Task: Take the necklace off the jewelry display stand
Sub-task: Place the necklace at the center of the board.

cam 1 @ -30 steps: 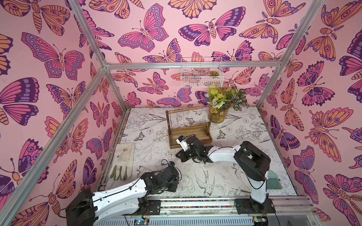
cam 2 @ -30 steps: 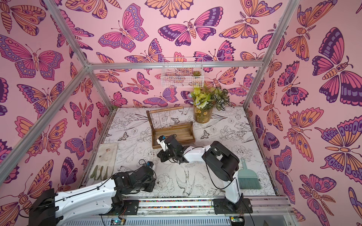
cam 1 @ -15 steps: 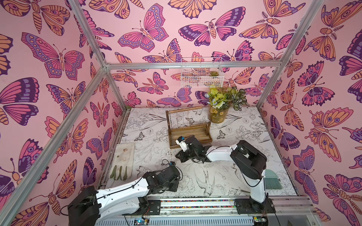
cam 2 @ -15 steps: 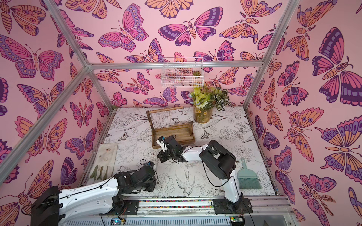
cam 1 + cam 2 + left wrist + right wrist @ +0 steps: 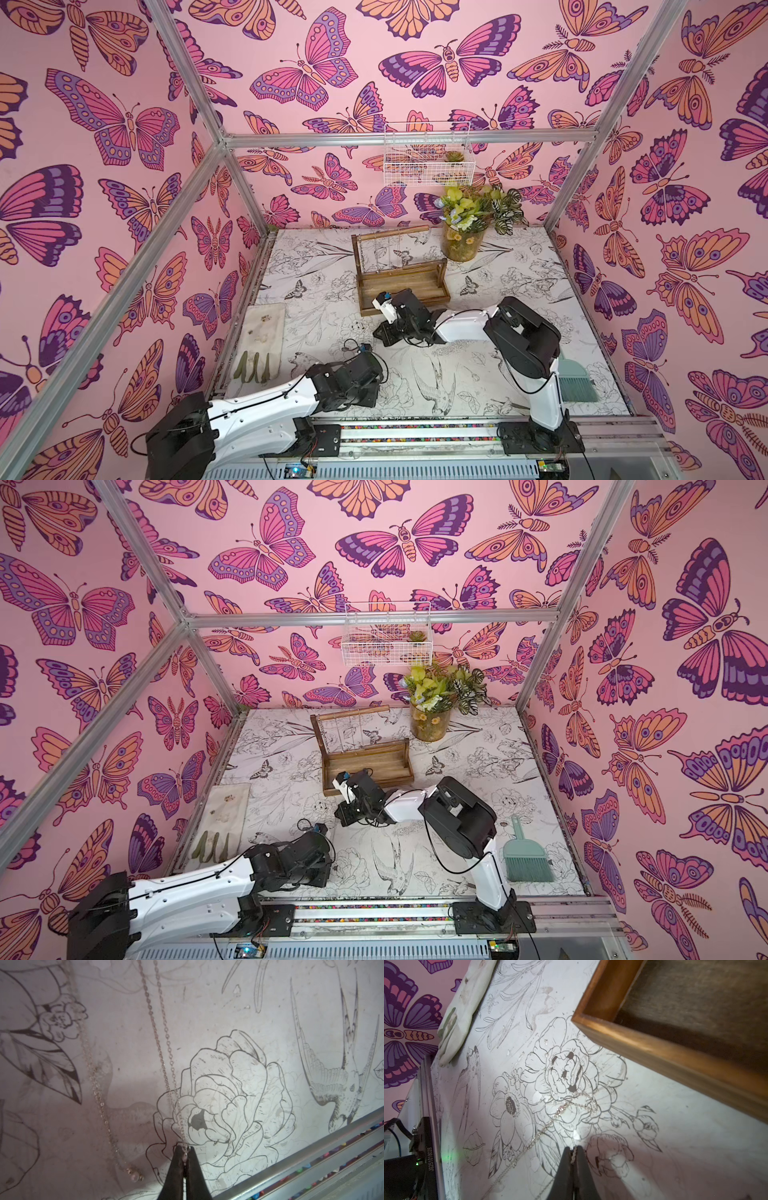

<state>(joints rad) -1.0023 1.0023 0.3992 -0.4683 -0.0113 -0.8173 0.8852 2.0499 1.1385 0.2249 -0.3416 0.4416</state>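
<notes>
Two strands of the necklace leave view beyond your left gripper, clenched on it. Your right gripper pinches it too.

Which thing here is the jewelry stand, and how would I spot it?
Look at the flower-printed table and find the glass vase of flowers near its back edge. Beside it stands the jewelry display stand: the only brown wooden piece, a shallow tray with two uprights joined by a round top bar.
</notes>
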